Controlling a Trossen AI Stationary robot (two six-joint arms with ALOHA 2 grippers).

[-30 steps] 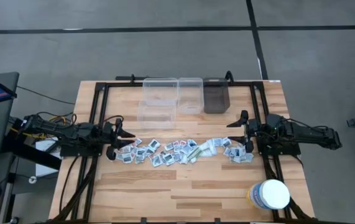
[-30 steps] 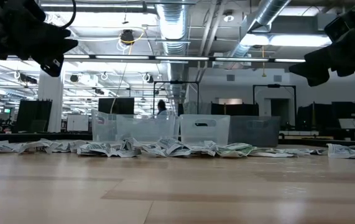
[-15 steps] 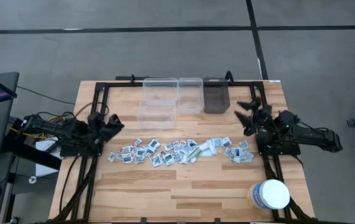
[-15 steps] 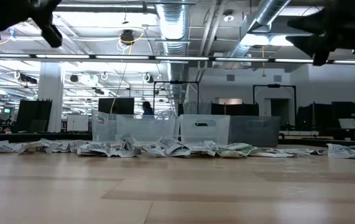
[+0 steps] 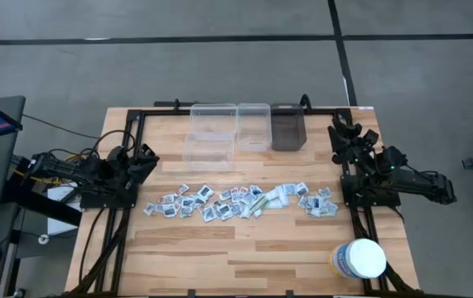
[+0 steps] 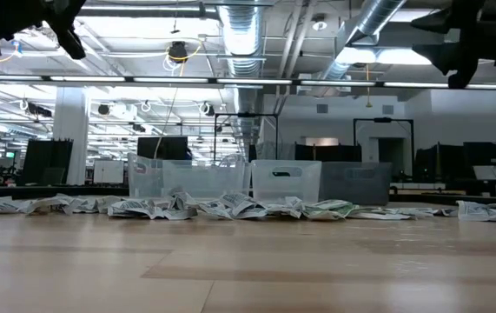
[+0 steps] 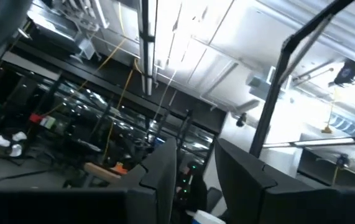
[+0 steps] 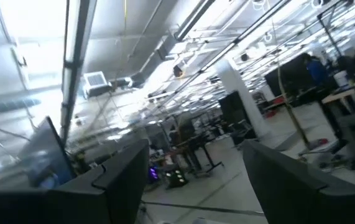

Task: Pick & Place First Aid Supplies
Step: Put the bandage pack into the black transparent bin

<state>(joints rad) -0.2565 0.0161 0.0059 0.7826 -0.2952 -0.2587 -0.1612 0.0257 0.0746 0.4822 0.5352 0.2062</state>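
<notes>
The first aid supplies [image 5: 240, 201], many small square packets and a few longer pale wrappers, lie flat in a loose row across the middle of the table; the low view shows the same row [image 6: 230, 207]. My left gripper [image 5: 143, 155] is held up off the table beyond the row's left end, open, tipped upward, with nothing between its fingers [image 7: 158, 177]. My right gripper [image 5: 345, 136] is raised at the right side, beyond the row's right end and farther back. It is also open and tipped upward, fingers [image 8: 124, 177] wide apart. Both wrist views show only the room beyond the table.
Two clear bins [image 5: 211, 136] [image 5: 253, 124] and a dark bin [image 5: 287, 126] stand side by side at the table's far edge. A big white round tub [image 5: 360, 258] stands at the near right corner. Bare wood lies in front of the row.
Both grippers have risen from well above the two ends of the packet row and tipped further, to pointing upward. The left one has drawn back toward the table's left edge, the right one has swung toward the far edge. The packets have not moved.
</notes>
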